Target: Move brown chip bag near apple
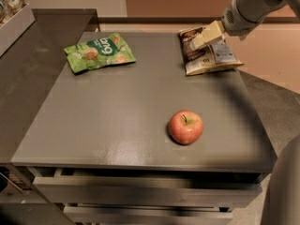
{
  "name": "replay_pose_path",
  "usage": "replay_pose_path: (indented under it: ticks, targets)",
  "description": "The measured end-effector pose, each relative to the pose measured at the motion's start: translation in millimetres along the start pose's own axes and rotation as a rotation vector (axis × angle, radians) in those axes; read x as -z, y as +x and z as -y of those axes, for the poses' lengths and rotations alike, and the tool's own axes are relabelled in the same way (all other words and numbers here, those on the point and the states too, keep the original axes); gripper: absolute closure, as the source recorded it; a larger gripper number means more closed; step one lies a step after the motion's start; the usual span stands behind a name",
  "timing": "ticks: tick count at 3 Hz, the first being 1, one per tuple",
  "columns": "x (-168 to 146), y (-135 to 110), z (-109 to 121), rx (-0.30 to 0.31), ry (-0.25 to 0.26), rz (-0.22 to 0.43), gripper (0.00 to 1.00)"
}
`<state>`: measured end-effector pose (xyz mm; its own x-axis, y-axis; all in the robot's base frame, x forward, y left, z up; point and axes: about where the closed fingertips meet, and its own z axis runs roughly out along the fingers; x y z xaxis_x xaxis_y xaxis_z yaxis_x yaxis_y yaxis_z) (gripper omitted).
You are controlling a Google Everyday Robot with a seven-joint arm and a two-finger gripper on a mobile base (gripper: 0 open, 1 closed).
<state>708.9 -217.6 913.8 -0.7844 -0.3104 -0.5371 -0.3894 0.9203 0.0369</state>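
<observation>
The brown chip bag (212, 59) lies flat at the far right of the grey table (112, 116), dark brown with a pale panel facing right. The red apple (186, 127) stands toward the front, right of the middle, well apart from the bag. My gripper (200, 40) reaches in from the upper right and hangs over the top left part of the bag, covering some of it. I cannot tell whether it touches the bag.
A green snack bag (99, 52) lies at the far left of the table. A darker counter (28, 74) adjoins on the left, with a pale box (14, 20) at its back. The floor drops away on the right.
</observation>
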Motion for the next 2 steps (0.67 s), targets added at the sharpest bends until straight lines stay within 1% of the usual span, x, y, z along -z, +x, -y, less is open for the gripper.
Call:
replay_pose_path:
  ticks: [1,2]
  targets:
    - [-22.2,-10.9,11.8,-0.041,0.037,-0.013,0.0]
    - [-37.2,-14.7,22.3,-0.064,0.066,-0.035,0.0]
